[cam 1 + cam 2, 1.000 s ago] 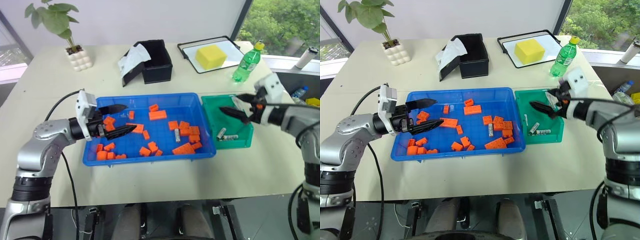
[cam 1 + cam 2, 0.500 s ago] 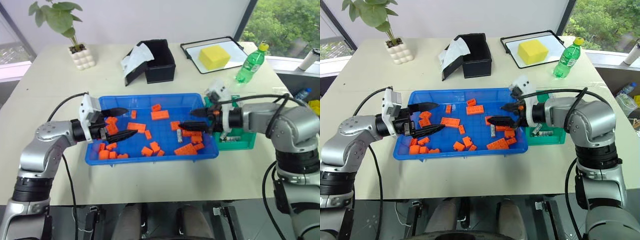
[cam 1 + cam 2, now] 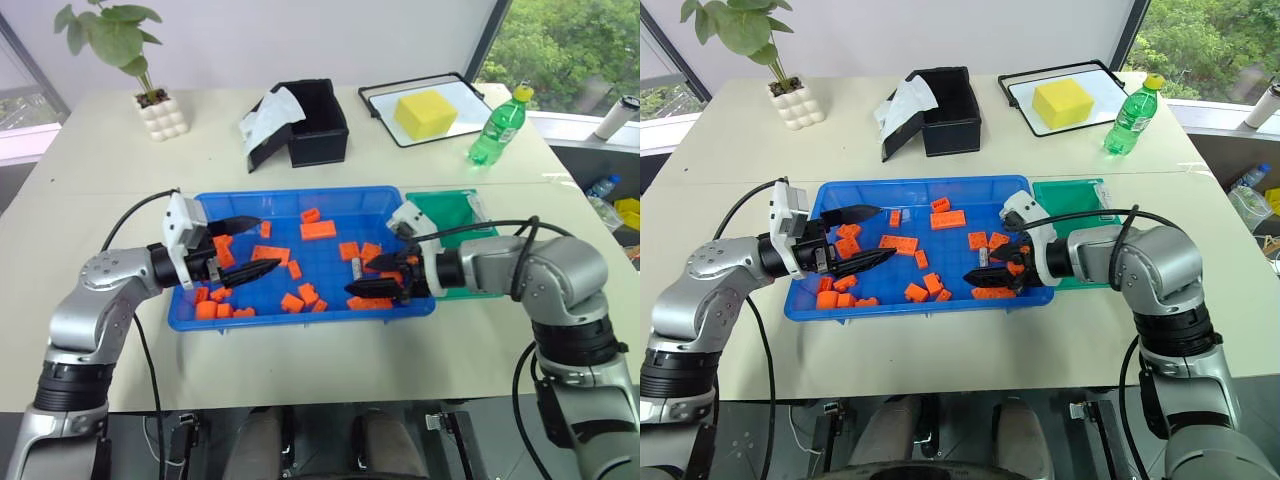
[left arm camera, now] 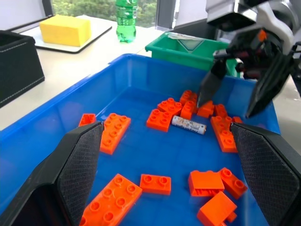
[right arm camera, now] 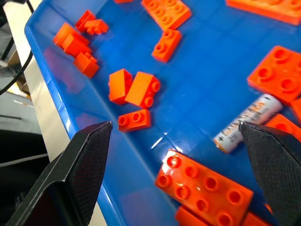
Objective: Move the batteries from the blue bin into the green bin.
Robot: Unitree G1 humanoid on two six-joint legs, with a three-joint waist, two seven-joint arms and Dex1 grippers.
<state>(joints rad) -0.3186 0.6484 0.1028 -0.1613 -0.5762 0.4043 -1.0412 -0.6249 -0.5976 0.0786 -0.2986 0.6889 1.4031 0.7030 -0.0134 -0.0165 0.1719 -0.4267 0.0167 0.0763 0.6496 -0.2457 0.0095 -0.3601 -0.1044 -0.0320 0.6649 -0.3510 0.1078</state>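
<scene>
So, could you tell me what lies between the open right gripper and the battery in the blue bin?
Only bare blue floor: in the right wrist view the battery lies at the tip of the right gripper's right-hand finger.

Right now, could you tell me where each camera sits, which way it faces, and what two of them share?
Head, both eyes: look forward and down at the table, blue bin, green bin; both arms show.
Left wrist: looks across the blue bin toward the green bin; its own open fingers and the right gripper show.
Right wrist: looks down into the blue bin; its own open fingers show.
Shared: both wrist views show one battery among orange blocks.
</scene>
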